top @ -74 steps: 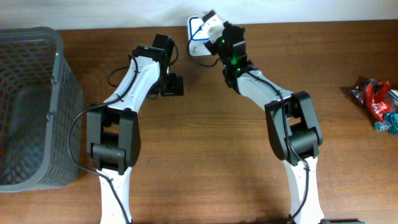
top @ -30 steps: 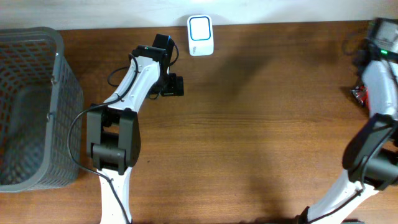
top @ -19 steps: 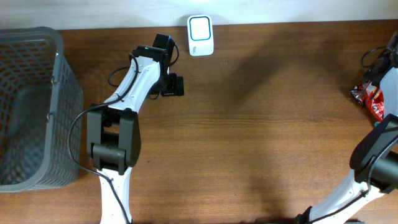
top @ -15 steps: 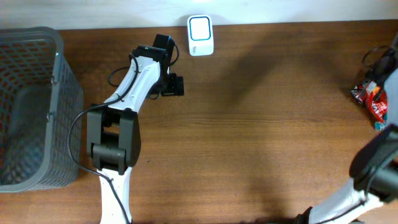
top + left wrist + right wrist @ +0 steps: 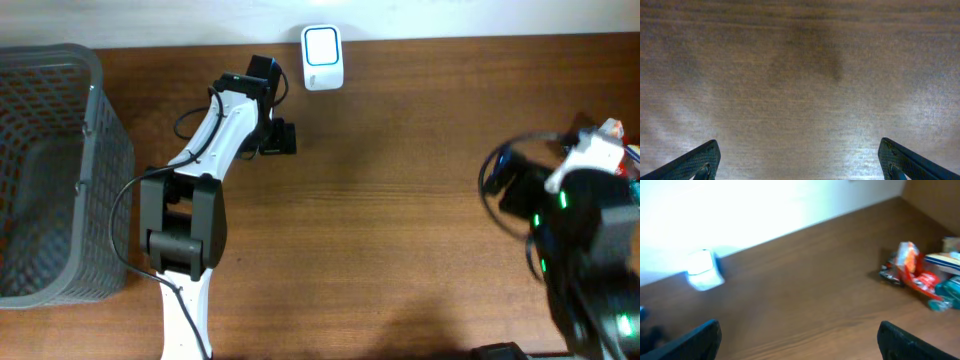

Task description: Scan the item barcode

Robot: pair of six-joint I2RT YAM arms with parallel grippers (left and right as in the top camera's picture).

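The white barcode scanner (image 5: 322, 44) stands at the table's back edge; the right wrist view has it at far left (image 5: 704, 270). The items, a pile of red, orange and teal packets (image 5: 915, 275) with a blue-and-white box (image 5: 947, 260), lie at the table's right end, apart from both grippers. My right gripper (image 5: 800, 325) is open and empty, raised clear of the pile. In the overhead view my right arm (image 5: 575, 200) is blurred, raised and covers most of the pile. My left gripper (image 5: 280, 137) is open over bare wood (image 5: 799, 142), left of the scanner.
A grey plastic basket (image 5: 95, 150) fills the table's left end. The light wall runs along the back edge behind the scanner. Brown wood lies between the two arms.
My right gripper left the scanner, swung to the pile at the right end and opened there. It has now pulled up and away from the pile. The left arm has not moved.
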